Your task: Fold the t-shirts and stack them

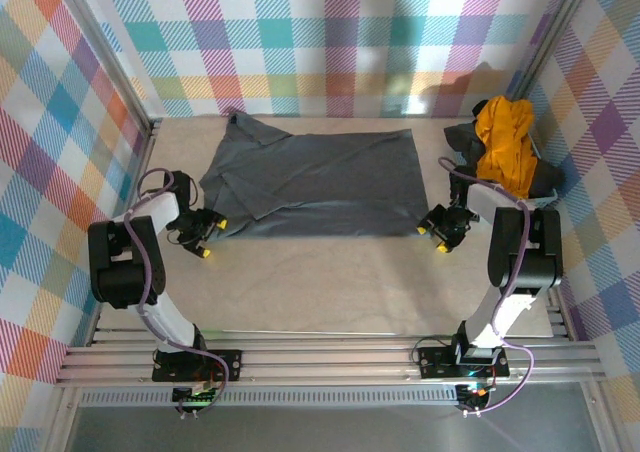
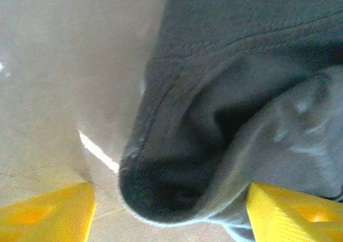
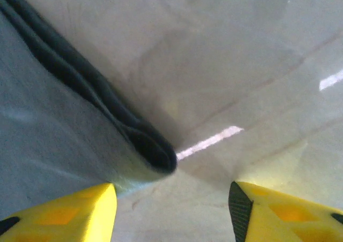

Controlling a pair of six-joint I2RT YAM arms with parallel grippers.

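I read the left claw (image 1: 213,238) and right claw (image 1: 434,239) parted and empty, each at a near corner of the dark grey t-shirt (image 1: 320,182), whose long axis spans the surface (image 1: 320,282) between them.

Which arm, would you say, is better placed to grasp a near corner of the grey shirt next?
Probably left: the open left pincer straddles a corner of the grey t-shirt; at the open right pincer the corner sits toward one finger.
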